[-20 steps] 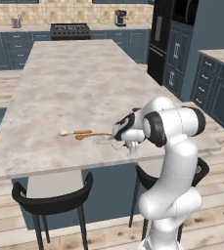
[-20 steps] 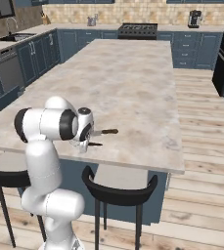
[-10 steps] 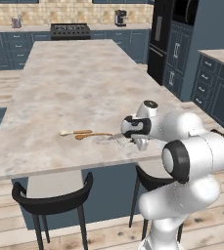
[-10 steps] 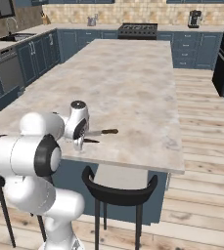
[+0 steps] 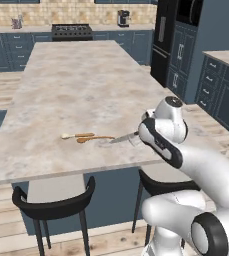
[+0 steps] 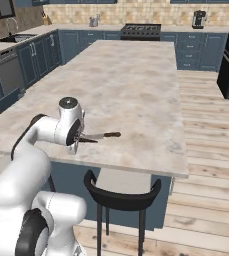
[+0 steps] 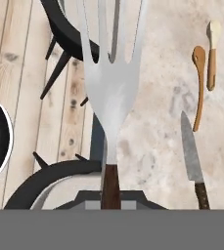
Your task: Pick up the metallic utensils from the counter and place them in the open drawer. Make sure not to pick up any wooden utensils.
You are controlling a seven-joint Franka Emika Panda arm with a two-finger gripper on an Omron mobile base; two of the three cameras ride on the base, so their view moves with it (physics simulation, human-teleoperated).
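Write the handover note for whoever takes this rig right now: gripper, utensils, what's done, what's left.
Gripper: shut on the silver fork by its dark handle, lifted, tines out past the counter edge over the floor and a black stool.
Knife: lying on the island counter, steel blade toward the spoons, near the front edge.
Wooden utensils: pale spoon and orange-brown spoon side by side on the counter beyond the knife tip, untouched; leave them.
Done: fork picked up.
Left: carry the fork to the open drawer and release it, then come back for the knife and put it in as well.
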